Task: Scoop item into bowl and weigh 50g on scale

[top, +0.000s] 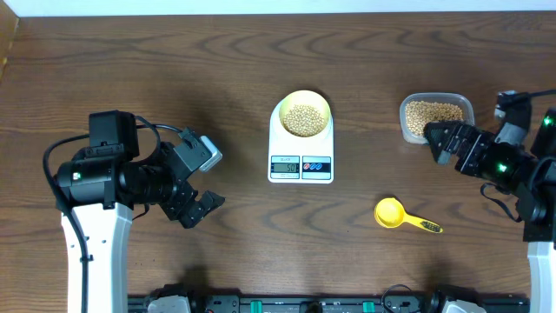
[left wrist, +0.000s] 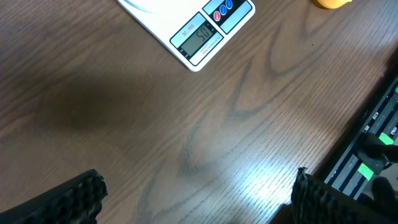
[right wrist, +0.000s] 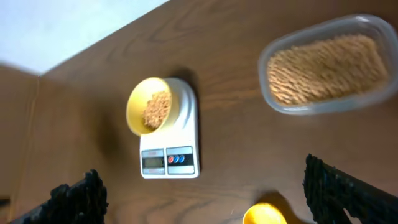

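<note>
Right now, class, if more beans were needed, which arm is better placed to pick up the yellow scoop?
Likely right. The right arm, jaws open, hangs beside the bean tub, and the yellow scoop lies on its side of the scale. The left arm, also open, is beyond the scale.

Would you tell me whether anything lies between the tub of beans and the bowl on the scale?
Nothing visible does. Only bare table lies between the tub and the bowl on the scale; the scoop rests nearer the robot, off that line.
</note>
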Motion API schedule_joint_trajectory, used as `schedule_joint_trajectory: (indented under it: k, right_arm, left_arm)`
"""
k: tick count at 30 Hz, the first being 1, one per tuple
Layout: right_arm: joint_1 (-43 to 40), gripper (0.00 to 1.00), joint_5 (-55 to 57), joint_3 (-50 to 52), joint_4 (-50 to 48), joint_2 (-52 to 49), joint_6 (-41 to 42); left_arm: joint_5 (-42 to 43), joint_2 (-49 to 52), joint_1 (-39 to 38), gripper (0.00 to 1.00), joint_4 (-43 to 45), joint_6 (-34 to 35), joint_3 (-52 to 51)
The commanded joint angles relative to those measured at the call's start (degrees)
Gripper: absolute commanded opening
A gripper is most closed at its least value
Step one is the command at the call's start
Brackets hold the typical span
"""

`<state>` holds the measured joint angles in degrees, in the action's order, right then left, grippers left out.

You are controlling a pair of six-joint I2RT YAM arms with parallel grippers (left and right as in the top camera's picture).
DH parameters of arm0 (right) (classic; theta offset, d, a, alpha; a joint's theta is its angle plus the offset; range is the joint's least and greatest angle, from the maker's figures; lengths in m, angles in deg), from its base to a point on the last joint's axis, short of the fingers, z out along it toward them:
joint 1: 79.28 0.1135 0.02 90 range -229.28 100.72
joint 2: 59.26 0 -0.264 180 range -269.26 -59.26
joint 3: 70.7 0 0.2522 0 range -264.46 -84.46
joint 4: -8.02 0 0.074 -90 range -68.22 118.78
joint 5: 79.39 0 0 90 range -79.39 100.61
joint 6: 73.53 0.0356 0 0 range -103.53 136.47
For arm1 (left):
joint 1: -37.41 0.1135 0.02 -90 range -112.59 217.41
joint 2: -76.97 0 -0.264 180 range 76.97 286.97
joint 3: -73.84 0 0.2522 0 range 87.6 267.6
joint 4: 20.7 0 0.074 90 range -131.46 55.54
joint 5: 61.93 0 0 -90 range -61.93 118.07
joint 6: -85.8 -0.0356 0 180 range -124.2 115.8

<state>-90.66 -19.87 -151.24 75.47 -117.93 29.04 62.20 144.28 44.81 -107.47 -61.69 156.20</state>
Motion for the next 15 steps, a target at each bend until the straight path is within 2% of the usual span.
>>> schedule_joint_trajectory:
  k: [1,6,11,15]
  right_arm:
    - [0.48,0.99,-5.97,-0.61,-0.07,1.64,-12.48]
    - [3.04,0.99,-5.70,-0.59,0.39,8.13,-18.25]
    - [6.67,0.99,-1.90,0.04,2.14,16.55,-18.34]
    - [9.99,0.99,2.91,4.85,-0.22,24.57,-15.52]
  left_arm:
    - [-0.11,0.04,0.24,0.98,0.00,-1.40,-0.42]
    - [-0.11,0.04,0.24,0.98,0.00,-1.40,-0.42]
    - [-0.11,0.04,0.24,0.98,0.00,-1.38,-0.42]
    - [-0.11,0.04,0.24,0.98,0.00,-1.38,-0.42]
